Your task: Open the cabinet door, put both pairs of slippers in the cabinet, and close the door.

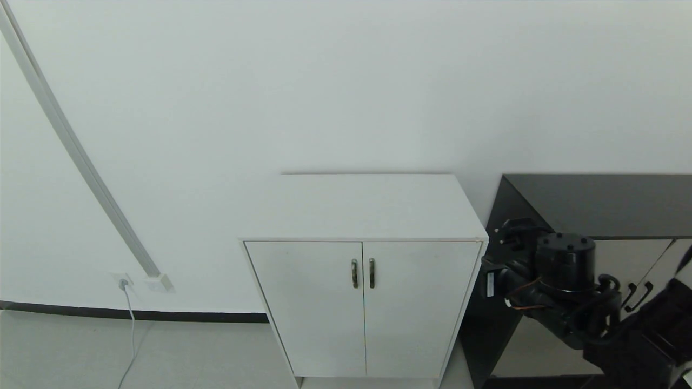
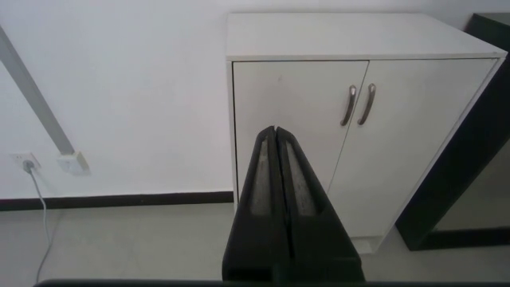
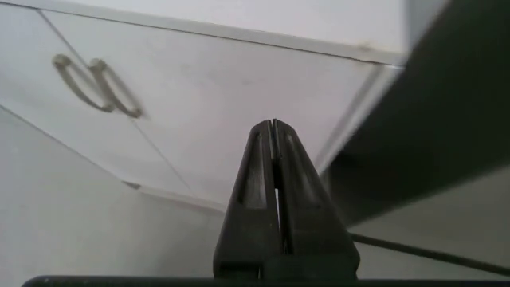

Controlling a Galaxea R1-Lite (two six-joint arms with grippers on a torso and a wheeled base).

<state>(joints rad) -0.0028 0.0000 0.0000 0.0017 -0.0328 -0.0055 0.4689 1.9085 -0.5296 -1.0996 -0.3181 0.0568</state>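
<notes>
A white two-door cabinet (image 1: 362, 281) stands against the wall with both doors closed. Two metal handles (image 1: 363, 273) sit side by side at the middle seam. My right arm is raised beside the cabinet's right side. My right gripper (image 3: 273, 127) is shut and empty, held off the right door (image 3: 239, 104), with the handles (image 3: 96, 84) farther along. My left gripper (image 2: 275, 131) is shut with nothing in it and points at the left door (image 2: 299, 135) from some distance; the handles (image 2: 358, 105) lie beyond it.
A black cabinet (image 1: 594, 210) stands right beside the white one on its right. A wall socket (image 1: 123, 281) with a white cable and a slanted grey conduit (image 1: 70, 146) are on the wall at the left. Bare grey floor (image 1: 135, 351) lies left of the cabinet.
</notes>
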